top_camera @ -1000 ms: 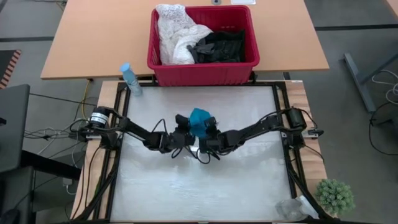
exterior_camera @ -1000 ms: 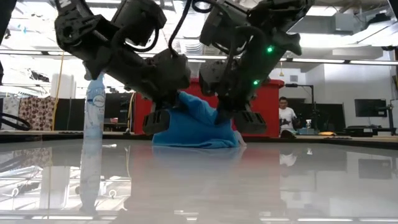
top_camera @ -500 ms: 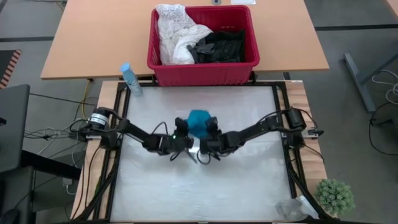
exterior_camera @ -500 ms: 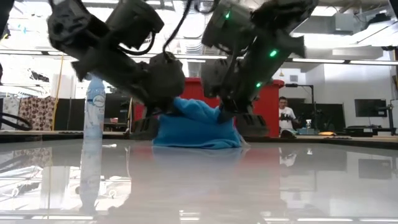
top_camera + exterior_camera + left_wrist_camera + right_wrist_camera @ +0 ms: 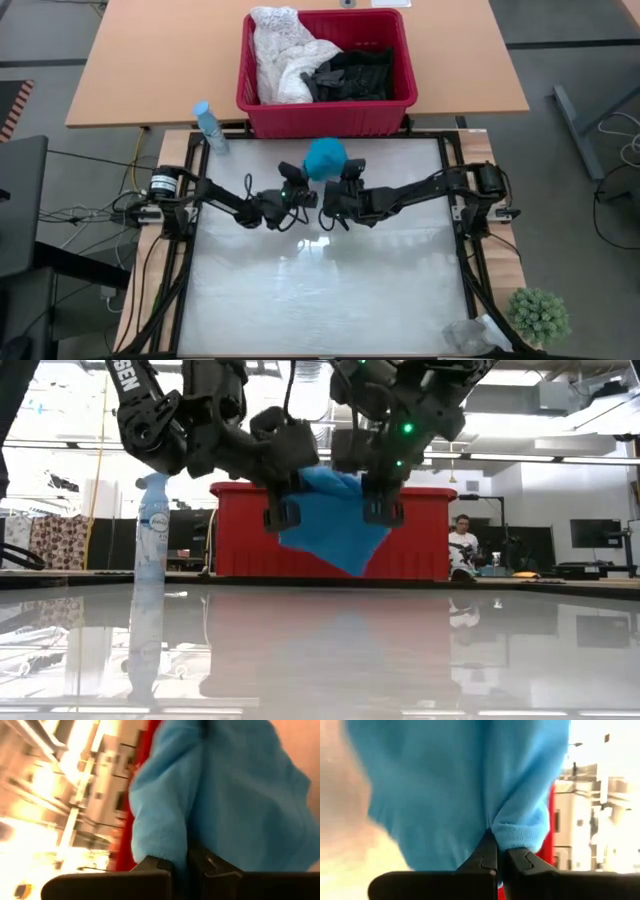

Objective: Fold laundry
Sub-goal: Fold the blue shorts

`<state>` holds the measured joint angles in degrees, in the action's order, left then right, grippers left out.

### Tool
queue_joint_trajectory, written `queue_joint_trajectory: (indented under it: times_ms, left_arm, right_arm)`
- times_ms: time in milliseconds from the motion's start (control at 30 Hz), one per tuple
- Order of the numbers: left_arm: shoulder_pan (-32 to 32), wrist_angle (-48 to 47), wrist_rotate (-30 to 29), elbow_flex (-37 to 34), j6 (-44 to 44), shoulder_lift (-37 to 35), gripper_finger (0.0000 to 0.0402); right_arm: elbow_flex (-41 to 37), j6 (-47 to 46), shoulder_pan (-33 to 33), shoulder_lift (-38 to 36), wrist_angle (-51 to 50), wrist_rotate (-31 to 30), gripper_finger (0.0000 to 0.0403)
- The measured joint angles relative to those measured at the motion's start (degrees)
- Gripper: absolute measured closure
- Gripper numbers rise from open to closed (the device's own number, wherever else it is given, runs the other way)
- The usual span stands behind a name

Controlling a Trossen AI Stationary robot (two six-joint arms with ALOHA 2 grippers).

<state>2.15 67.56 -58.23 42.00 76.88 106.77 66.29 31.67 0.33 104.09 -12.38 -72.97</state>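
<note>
Risk: slip from either pinch, only thin fleece edge caught, cloth dropping in heap. Risk: uneven pull between arms, twisting or skewing fold. Risk: drift toward red basket (image 5: 325,100) just behind, snagging rim

Left gripper (image 5: 283,517) clamped shut on teal garment (image 5: 333,520) edge; right gripper (image 5: 383,510) likewise pinched tight on opposite edge

Garment small, fleecy, bright teal, hanging clear of table (image 5: 330,290) between both grippers, sagging to point below, near table's far edge. White lacy garment (image 5: 283,52) and black clothes (image 5: 355,72) lying in basket

Both arms reach inward, meeting mid-tabletop, raised off the surface. Left end effector (image 5: 297,183) clamped tight, right end effector (image 5: 337,186) clamped tight, side by side, nearly touching.
</note>
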Motion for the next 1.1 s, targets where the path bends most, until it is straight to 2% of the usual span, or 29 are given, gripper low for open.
queue_joint_trajectory:
  times_ms: [133, 333, 533, 600, 767, 1000, 1100]
  left_arm:
    - [-3.0, -3.1, -3.4, -0.1, -9.0, 7.0, 0.0401]
    - [-11.5, 0.6, -9.7, 0.3, -9.6, 17.0, 0.0401]
    - [-20.9, 12.1, -12.6, 0.1, -7.1, 19.4, 0.0401]
    - [-23.3, 14.2, -13.5, 0.9, -8.2, 19.4, 0.0401]
    - [-28.3, 12.6, -15.8, 3.5, -17.1, 19.0, 0.0402]
    - [-32.6, -4.7, -13.0, 9.4, -33.0, 18.9, 0.0401]
    - [-34.3, -9.7, -12.3, 12.1, -40.8, 18.9, 0.0391]
  right_arm:
    - [-1.0, -9.3, 3.5, 2.7, -3.0, 5.1, 0.0379]
    - [-2.2, -17.1, 13.8, 9.8, -7.2, 6.1, 0.0379]
    - [-1.9, -19.1, 22.9, 12.3, -7.6, 5.6, 0.0379]
    - [-2.0, -20.6, 25.0, 12.1, -7.3, 7.1, 0.0370]
    - [-1.8, -27.1, 27.6, 11.8, -6.8, 15.9, 0.0352]
    - [-1.8, -39.1, 28.2, 11.7, -6.2, 33.1, 0.0347]
    - [-1.8, -40.9, 28.4, 11.8, -6.1, 37.4, 0.0346]
